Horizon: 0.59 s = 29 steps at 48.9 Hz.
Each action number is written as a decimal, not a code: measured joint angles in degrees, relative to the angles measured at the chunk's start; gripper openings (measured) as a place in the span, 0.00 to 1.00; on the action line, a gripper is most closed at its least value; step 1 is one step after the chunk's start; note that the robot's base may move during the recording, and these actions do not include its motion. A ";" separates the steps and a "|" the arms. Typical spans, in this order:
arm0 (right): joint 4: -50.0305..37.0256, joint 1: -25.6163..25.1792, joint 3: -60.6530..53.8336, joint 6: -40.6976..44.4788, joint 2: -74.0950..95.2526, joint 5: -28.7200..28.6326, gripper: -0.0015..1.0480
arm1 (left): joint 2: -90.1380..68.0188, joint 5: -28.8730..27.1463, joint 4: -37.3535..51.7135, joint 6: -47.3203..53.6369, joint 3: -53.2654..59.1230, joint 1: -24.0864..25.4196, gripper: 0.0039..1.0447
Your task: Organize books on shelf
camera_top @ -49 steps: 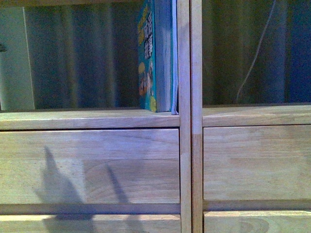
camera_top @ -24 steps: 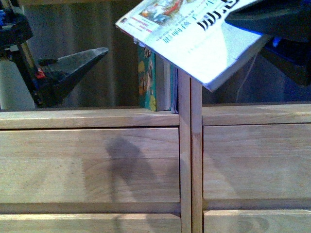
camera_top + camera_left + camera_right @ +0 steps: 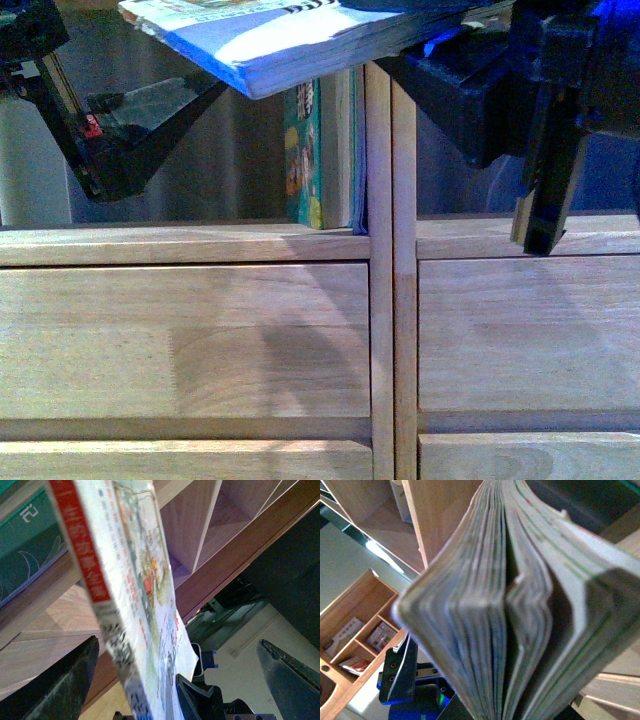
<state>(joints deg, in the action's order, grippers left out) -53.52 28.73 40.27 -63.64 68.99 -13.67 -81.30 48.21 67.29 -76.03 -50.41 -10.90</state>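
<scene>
My right gripper [image 3: 455, 45] is shut on a thin white-blue book [image 3: 280, 40] and holds it almost flat, high in front of the shelf [image 3: 180, 245]. In the right wrist view its pale page edges [image 3: 485, 620] fill the picture and hide the jaws. My left gripper [image 3: 150, 115] is open at the upper left, just under the book's free corner. In the left wrist view the book's red-white spine [image 3: 117, 630] runs between the wide-apart fingers [image 3: 55, 685], close to one of them. A teal book and a pale one stand upright on the shelf board against the post.
Two upright posts [image 3: 392, 300] join the twin units. Drawer fronts [image 3: 180, 340] lie below the board, with another at the right [image 3: 530, 335]. A wooden compartment tray [image 3: 355, 630] with small items shows in the right wrist view. The teal book cover [image 3: 25, 545] shows in the left wrist view.
Both arms came into view. The book swung from a steep tilt to almost flat and moved left. The right gripper dropped further into view at the right.
</scene>
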 joint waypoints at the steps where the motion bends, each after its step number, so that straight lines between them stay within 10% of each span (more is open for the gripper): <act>1: -0.02 0.37 0.00 -0.42 0.13 0.04 0.07 | 0.00 0.04 0.31 -0.15 0.02 0.00 0.93; 12: -0.92 3.80 0.00 -4.81 0.87 0.17 0.07 | 0.70 0.96 2.93 -0.26 0.98 -0.44 0.92; 29: -2.19 7.28 0.00 -8.81 1.03 1.07 0.10 | 1.79 -0.04 3.56 2.05 2.05 -0.22 0.37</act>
<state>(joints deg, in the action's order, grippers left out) -55.70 36.01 40.27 -72.44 70.02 -12.60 -79.50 48.16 70.85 -73.97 -48.36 -11.11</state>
